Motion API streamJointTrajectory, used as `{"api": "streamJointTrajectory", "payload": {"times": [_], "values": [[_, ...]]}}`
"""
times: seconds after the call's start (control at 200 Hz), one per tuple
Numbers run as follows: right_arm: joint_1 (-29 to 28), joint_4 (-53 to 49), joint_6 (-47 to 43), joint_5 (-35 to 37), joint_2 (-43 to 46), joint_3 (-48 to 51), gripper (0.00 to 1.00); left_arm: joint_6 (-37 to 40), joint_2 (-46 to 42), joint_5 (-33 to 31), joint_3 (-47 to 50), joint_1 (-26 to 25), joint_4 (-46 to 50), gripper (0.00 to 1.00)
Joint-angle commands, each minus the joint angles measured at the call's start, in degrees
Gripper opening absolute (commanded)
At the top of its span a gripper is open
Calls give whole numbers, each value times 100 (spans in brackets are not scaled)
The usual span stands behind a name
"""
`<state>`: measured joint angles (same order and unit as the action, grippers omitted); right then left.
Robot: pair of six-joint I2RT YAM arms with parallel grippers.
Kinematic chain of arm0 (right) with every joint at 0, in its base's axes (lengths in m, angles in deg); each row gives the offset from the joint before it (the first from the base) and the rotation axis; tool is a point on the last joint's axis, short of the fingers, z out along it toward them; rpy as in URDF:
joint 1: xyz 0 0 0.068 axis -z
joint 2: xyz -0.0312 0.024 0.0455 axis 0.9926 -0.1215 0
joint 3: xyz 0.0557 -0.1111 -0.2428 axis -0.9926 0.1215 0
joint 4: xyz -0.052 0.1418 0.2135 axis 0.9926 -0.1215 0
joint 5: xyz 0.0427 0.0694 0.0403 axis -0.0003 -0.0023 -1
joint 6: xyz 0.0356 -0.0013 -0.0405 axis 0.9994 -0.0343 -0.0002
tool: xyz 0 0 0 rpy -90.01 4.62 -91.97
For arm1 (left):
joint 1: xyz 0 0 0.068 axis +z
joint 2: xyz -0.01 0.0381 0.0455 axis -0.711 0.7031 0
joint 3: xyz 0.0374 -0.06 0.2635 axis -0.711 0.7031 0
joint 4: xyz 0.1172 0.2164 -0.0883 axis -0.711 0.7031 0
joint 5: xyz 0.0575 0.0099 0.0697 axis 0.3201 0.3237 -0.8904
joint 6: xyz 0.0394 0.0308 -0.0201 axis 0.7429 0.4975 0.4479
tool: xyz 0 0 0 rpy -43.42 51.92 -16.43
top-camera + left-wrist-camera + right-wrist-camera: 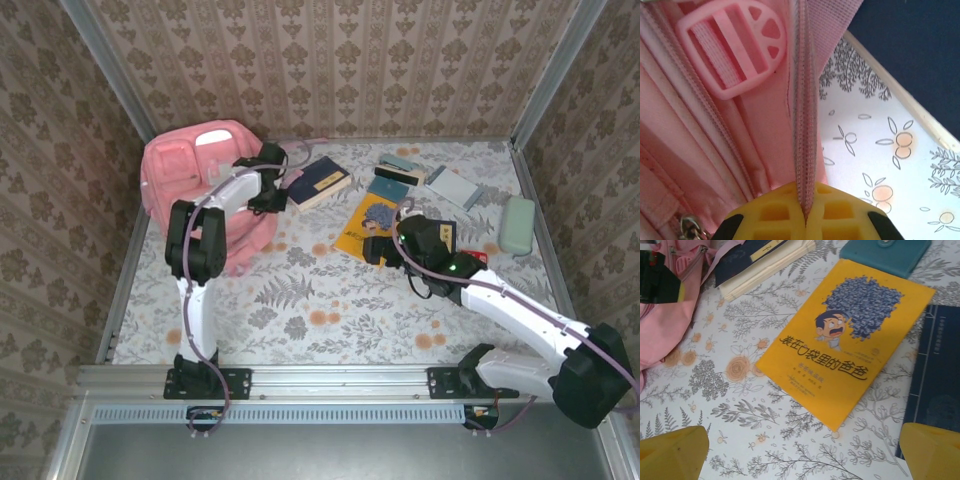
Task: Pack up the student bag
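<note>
We see the pink student bag (205,190) at the table's (330,310) far left, our left gripper (805,220) clamped on its zipper edge (804,100), our right gripper (802,452) above a yellow book (845,340), fingers wide apart

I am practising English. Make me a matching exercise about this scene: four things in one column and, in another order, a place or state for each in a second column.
Things
1. large pink fabric backpack
2. yellow paperback book with a cartoon face
3. left gripper
4. right gripper

Places or states
A. open, over the floral table
B. at the far left of the table
C. shut on a pink zipper strip
D. lying flat, cover up, near the middle of the table

Pairs: 1-B, 2-D, 3-C, 4-A
</note>
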<state>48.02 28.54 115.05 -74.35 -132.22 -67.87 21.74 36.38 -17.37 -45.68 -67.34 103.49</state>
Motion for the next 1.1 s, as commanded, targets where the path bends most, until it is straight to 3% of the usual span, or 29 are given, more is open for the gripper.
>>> {"api": "streamJointTrajectory", "payload": {"times": [0.0, 0.075, 0.275, 0.355, 0.615, 0.905, 1.09], "values": [[-77, 41, -129, -96, -253, -297, 100, 36, -576, -327, 521, -301, 93, 0], [-77, 147, -145, -261, -470, -416, 98, -54, -942, -392, 943, -512, -2, 0], [-103, 432, -291, -817, -1100, -727, 79, -549, -1964, -537, 2014, -1099, -102, 0], [-103, 611, -300, -1019, -1312, -787, 76, -719, -2345, -627, 2303, -1345, -31, 0], [-103, 1275, -482, -1705, -2010, -899, 40, -1300, -3364, -579, 3249, -2016, -29, 0], [-120, 2078, -655, -2552, -2946, -1146, 45, -1351, -3711, -153, 3701, -2026, -207, 0], [-146, 2702, -404, -2904, -3611, -1376, 45, -1471, -3616, -58, 3687, -1896, -151, 5]]}}
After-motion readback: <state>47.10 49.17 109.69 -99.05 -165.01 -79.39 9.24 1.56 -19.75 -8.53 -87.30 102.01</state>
